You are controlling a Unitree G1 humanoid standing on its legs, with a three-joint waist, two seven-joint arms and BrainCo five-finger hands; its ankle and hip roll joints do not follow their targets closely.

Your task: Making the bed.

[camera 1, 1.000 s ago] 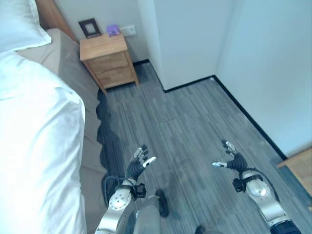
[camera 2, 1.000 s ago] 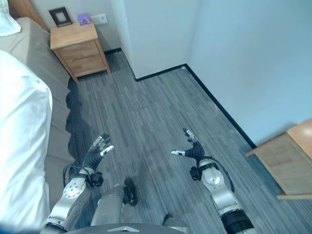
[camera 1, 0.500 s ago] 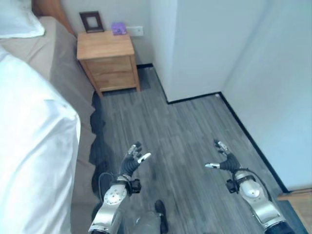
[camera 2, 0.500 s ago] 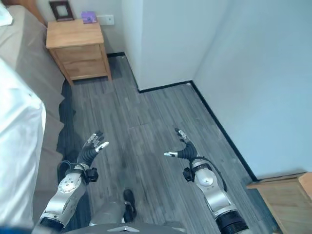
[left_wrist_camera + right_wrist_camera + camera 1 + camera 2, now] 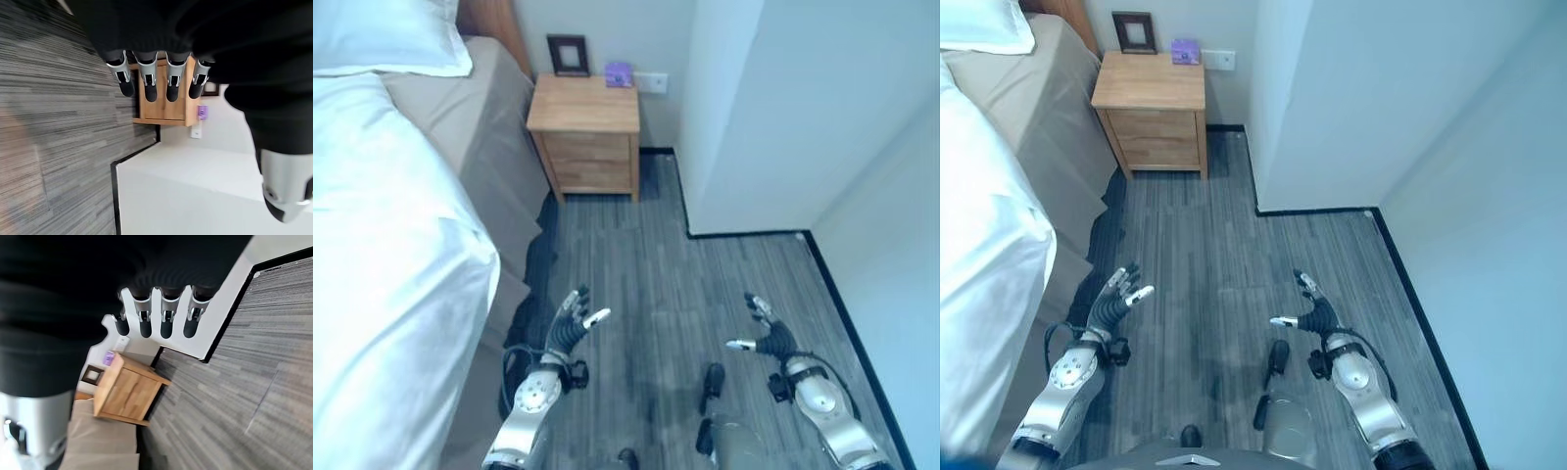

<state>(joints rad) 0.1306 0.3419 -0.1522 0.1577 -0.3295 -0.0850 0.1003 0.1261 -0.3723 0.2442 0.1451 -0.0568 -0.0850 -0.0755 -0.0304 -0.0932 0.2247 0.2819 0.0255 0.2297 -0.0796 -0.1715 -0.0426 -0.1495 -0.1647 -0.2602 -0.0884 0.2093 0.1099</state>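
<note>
While both arms reach forward over the grey plank floor [image 5: 666, 294], the left hand [image 5: 570, 325] and the right hand [image 5: 766, 335] hang above it with fingers straight and spread, thumbs apart, holding nothing. The left hand is the one nearer the bed [image 5: 460, 147], just beside its lower edge without touching it; the right hand is well apart from the bed, over toward the white wall [image 5: 754, 98]. On the bed, a white duvet [image 5: 382, 294] covers the near part, its rounded edge hanging over the side level with the left hand. Beyond the duvet, the tan sheet [image 5: 470, 117] lies bare, and a white pillow [image 5: 382, 34] rests at the head end. Just beyond the bed stands a wooden nightstand [image 5: 587, 132] against the far wall, bearing a dark picture frame [image 5: 568, 54] and a small purple object [image 5: 619, 73].
</note>
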